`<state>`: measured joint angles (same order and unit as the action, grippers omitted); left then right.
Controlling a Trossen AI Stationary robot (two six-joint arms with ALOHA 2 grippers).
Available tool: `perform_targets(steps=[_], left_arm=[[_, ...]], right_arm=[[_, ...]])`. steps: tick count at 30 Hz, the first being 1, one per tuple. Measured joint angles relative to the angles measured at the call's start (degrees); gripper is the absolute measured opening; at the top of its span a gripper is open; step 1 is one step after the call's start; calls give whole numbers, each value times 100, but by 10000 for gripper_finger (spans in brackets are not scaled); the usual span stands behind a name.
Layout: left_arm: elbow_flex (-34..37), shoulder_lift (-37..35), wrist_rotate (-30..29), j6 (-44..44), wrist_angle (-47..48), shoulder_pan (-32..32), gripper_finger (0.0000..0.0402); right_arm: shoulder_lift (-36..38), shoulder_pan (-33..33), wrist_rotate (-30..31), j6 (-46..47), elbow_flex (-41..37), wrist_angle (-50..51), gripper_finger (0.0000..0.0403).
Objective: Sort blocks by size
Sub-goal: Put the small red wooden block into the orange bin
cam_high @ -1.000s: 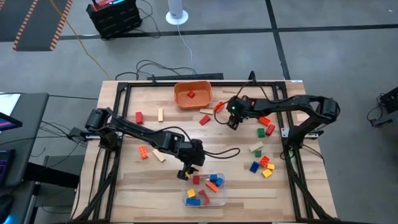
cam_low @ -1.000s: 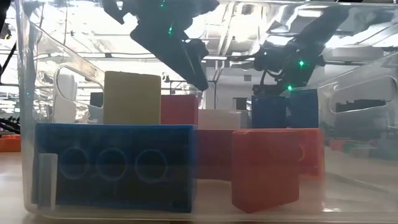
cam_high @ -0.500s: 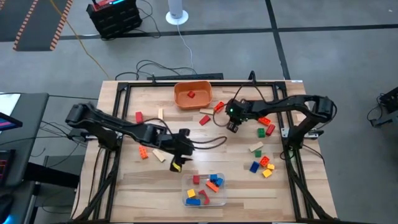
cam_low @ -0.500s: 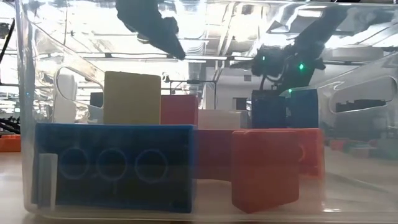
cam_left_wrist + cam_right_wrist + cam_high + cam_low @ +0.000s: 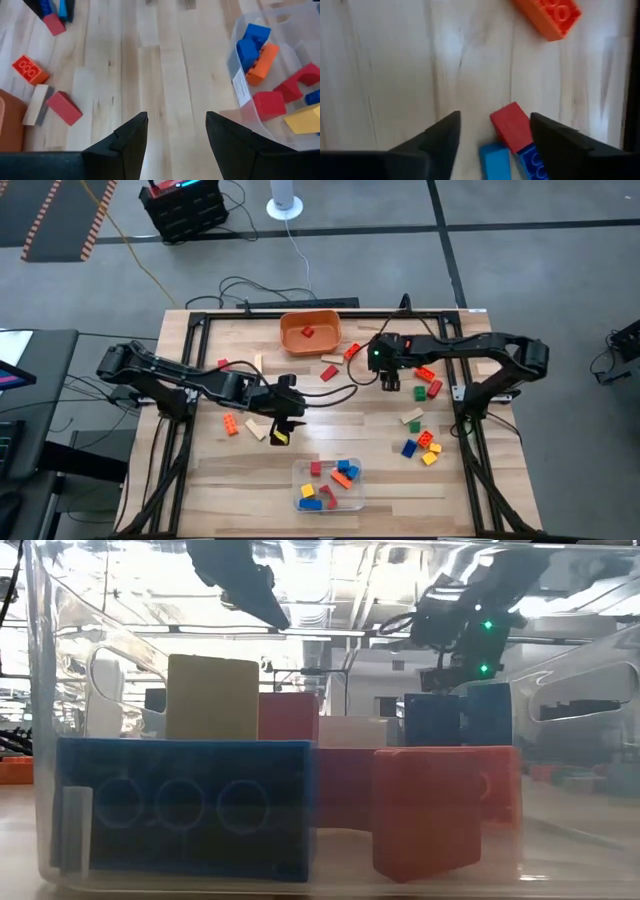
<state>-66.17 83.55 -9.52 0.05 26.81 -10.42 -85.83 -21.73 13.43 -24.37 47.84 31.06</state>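
Both arms have shifted since a second ago: the left gripper (image 5: 283, 426) has pulled back from the tub (image 5: 300, 498) toward the table's middle, and the right gripper (image 5: 389, 383) has slid a little rightward.

Largest first, the wooden table (image 5: 480, 480) carries an orange bowl (image 5: 310, 332) at its far middle edge and the clear tub at its near middle edge. The tub already holds several blocks in blue, red, orange and yellow.

The left gripper hangs empty, its fingers (image 5: 127, 145) spread over bare wood, with a tan block (image 5: 258, 429) just to its left. The right gripper is also spread and holds nothing. In its wrist view, a small cluster (image 5: 512, 140) of red and blue blocks lies between its fingers (image 5: 442, 137), with a long orange block (image 5: 547, 15) farther ahead.

The coming pick probably turns on that cluster: it sits directly below the right gripper, so a straight descent should reach it. The red block lies at a slant to the fingers, and its blue neighbours touch it, leaving little free room.

More loose blocks (image 5: 420, 442) lie scattered near the right edge, with others at the left (image 5: 224, 367).
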Motion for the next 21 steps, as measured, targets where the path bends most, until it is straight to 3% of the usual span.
perform_targets(steps=[6, 14, 21], left_arm=[[0, 2, -2, 25, 197, 81, 194], [0, 2, 0, 32, 730, 77, 194], [258, 7, 2, 27, 706, 77, 194]], right_arm=[[-512, -381, 4, -843, 531, 440, 333], [-1238, -818, -168, -1221, 1110, 1217, 319], [-1671, -889, -181, -1404, 1169, 1250, 315]])
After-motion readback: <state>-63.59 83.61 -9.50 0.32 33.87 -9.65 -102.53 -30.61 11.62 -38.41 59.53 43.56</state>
